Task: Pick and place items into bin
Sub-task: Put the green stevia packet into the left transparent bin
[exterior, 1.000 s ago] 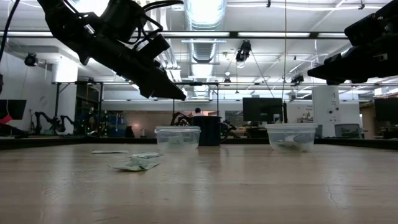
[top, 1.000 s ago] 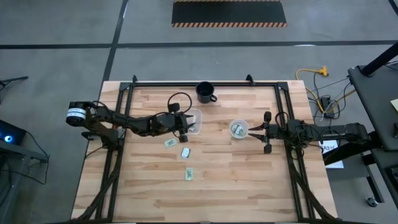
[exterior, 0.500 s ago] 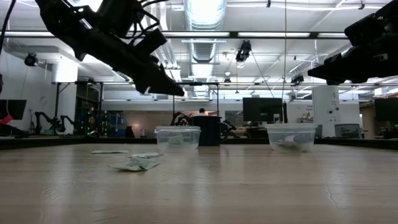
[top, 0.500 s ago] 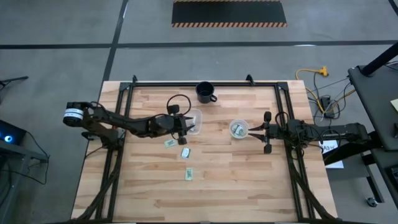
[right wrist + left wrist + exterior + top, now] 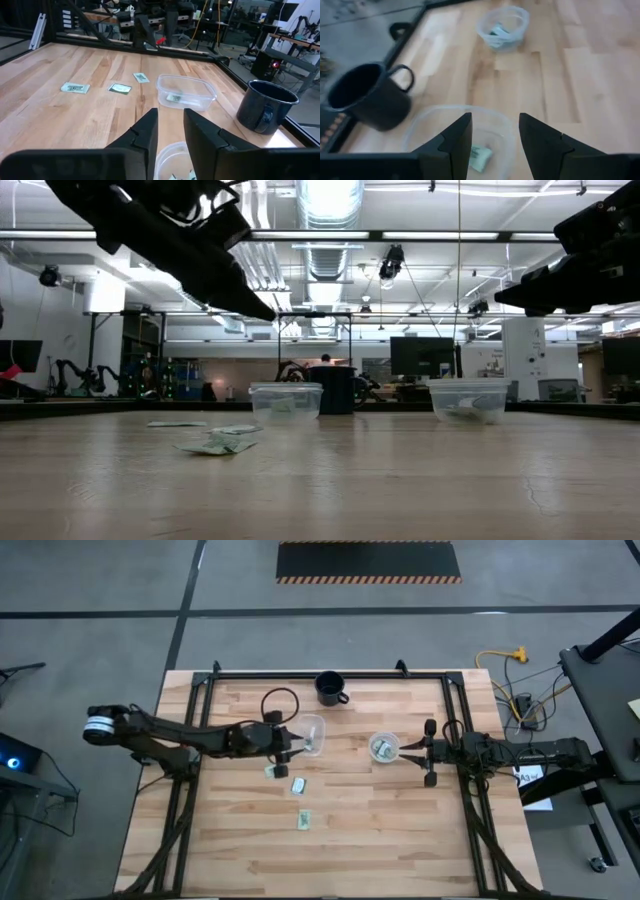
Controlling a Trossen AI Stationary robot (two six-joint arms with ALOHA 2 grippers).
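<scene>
Three pale green and white packets lie flat on the wood (image 5: 272, 771) (image 5: 298, 784) (image 5: 304, 821); the right wrist view shows them too (image 5: 75, 88) (image 5: 120, 88) (image 5: 141, 77). A clear rectangular bin (image 5: 313, 735) (image 5: 286, 400) holds one packet (image 5: 479, 156). My left gripper (image 5: 290, 745) (image 5: 495, 131) hovers open at the bin's left rim, above the table. My right gripper (image 5: 415, 750) (image 5: 171, 125) waits open, raised beside a round clear cup (image 5: 384, 748) that holds packets.
A dark mug (image 5: 330, 688) (image 5: 367, 97) stands behind the bin near the far edge. Black frame rails (image 5: 190, 740) run along the table's left, right and far sides. Bare wood lies toward the near edge (image 5: 330, 860).
My left gripper has drawn back from over the bin toward the table's left and has risen a little. The packets on the table and my right arm have kept still.
</scene>
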